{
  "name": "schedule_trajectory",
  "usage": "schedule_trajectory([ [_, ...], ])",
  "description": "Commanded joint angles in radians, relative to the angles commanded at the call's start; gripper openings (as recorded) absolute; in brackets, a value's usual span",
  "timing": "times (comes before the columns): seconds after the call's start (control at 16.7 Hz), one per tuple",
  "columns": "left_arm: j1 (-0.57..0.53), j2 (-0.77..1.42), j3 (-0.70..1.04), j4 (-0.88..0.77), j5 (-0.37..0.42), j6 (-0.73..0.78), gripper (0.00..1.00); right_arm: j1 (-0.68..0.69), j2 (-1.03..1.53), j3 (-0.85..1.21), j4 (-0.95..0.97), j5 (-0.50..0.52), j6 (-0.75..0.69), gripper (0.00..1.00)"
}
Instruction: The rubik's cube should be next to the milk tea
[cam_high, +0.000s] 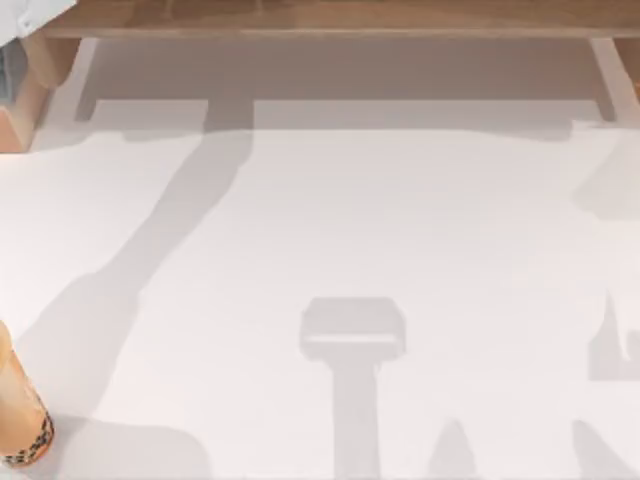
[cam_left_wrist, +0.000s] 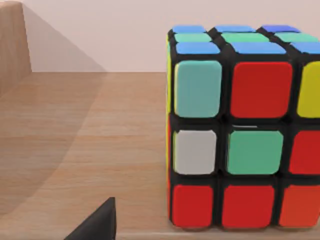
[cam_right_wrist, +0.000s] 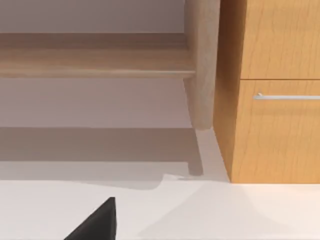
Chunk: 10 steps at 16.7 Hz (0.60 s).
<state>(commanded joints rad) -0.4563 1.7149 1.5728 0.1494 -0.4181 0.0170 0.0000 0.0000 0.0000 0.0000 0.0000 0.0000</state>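
The rubik's cube (cam_left_wrist: 240, 130) stands upright on a light wooden board (cam_left_wrist: 75, 150) in the left wrist view, close in front of my left gripper (cam_left_wrist: 97, 222), of which a dark tip shows low in the picture. The face toward the camera has red, teal, white and yellow tiles. The milk tea (cam_high: 20, 415), a tan-orange cup with dark pearls at its base, stands at the near left edge of the white table (cam_high: 350, 220). A dark tip of my right gripper (cam_right_wrist: 97, 222) hangs over the table, facing the shelf.
A wooden shelf (cam_high: 320, 20) runs along the back of the table on legs (cam_right_wrist: 202, 65). Beside it stands a wooden cabinet (cam_right_wrist: 270, 130) with a metal drawer handle (cam_right_wrist: 287, 96). Arm shadows fall across the tabletop.
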Motion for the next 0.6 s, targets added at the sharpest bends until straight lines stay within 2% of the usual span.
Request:
schedule_trajectory([
  [0.36, 0.004, 0.002, 0.001, -0.001, 0.002, 0.0, 1.0, 0.0, 0.0, 0.0, 0.0, 0.0, 0.0, 1.0],
  [0.6, 0.019, 0.087, 0.108, -0.022, 0.021, -0.001, 1.0, 0.0, 0.0, 0.0, 0.0, 0.0, 0.0, 1.0],
])
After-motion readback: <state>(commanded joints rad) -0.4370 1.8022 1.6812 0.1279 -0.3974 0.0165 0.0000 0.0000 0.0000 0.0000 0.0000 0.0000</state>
